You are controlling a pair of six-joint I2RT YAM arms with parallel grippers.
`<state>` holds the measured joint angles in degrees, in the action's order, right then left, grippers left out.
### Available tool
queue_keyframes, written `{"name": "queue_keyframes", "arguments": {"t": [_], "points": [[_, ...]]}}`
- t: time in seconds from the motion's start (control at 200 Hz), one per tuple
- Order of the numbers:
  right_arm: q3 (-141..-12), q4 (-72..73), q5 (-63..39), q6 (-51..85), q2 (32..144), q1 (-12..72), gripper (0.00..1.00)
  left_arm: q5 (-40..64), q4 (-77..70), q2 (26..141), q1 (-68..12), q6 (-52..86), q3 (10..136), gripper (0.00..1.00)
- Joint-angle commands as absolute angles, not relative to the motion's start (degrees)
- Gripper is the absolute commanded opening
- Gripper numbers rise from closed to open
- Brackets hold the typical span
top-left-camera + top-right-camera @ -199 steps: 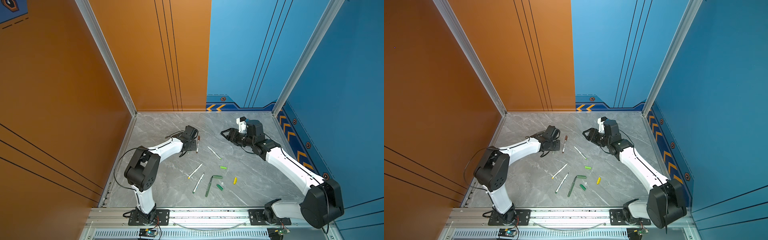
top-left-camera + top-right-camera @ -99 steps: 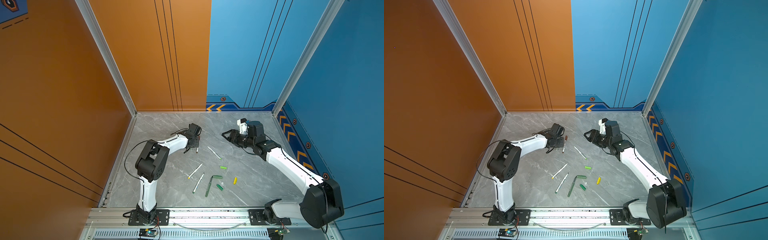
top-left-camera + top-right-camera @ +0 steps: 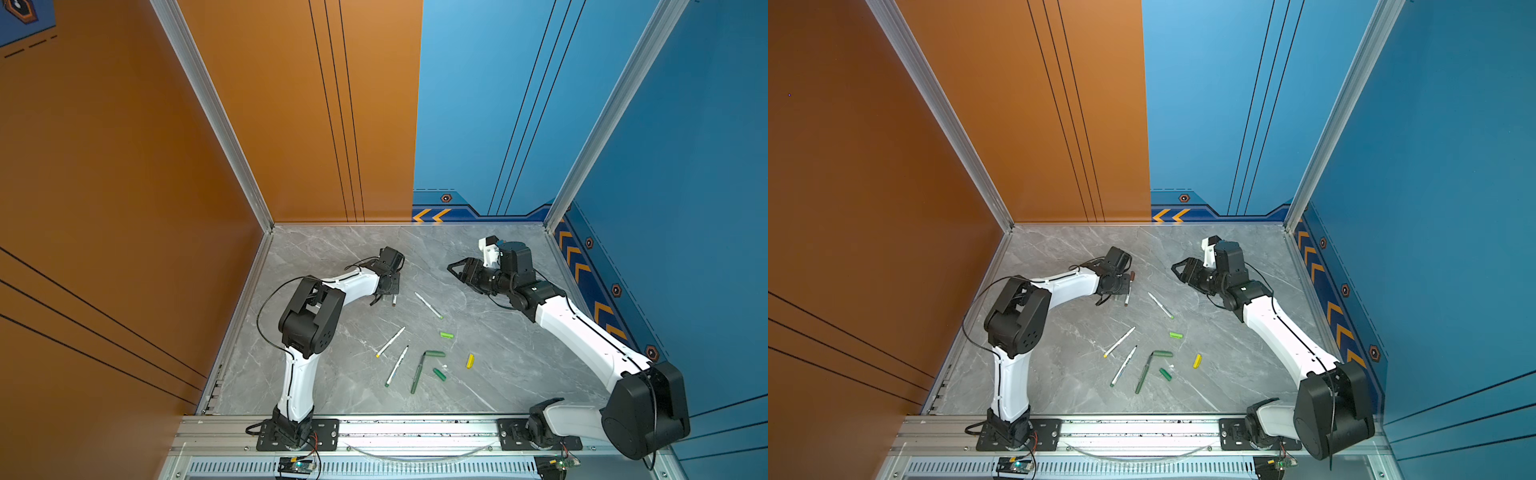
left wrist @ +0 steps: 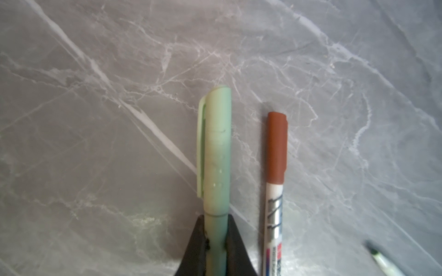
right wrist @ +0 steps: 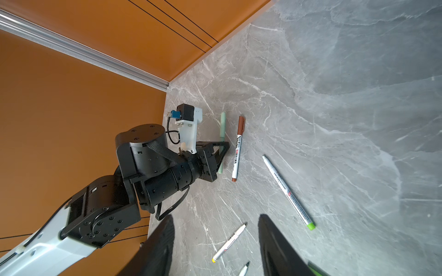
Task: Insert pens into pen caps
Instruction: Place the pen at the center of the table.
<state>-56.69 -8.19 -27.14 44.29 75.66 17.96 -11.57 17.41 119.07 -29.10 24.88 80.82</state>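
Note:
My left gripper (image 4: 216, 241) is shut on the barrel of a sage-green pen (image 4: 216, 155) that wears its pale green cap. The pen lies low by the table, parallel to a white pen with a brown cap (image 4: 276, 167). In a top view the left gripper (image 3: 384, 291) sits at the back left with the brown pen (image 3: 394, 300) beside it. My right gripper (image 3: 457, 270) hovers open and empty at the back right, pointing toward the left one. The right wrist view shows both pens past its open fingers (image 5: 275, 243).
Loose on the table's middle lie a light-green-ended pen (image 3: 428, 305), a yellow-ended pen (image 3: 390, 341), a dark-green-ended pen (image 3: 397, 365), a dark green pen (image 3: 417, 376), a bright green cap (image 3: 446, 335), two dark green caps (image 3: 439, 374) and a yellow cap (image 3: 470, 360).
The left arm's elbow has swung up and to the right, while its gripper shifted only slightly beside the brown pen. The right arm has stayed still.

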Motion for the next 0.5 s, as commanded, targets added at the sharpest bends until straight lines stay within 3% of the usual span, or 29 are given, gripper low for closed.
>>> {"name": "queue_keyframes", "arguments": {"t": [0.0, 0.496], "points": [[-56.2, -9.2, -28.2, 42.9, 73.9, 17.5, 0.58, -12.4, 17.8, 120.6, -28.5, 24.9, 81.9, 0.12], [-56.1, -9.8, -27.5, 42.7, 72.5, 17.2, 0.58, -13.1, 18.2, 120.2, -28.4, 24.9, 80.3, 0.26]]}}
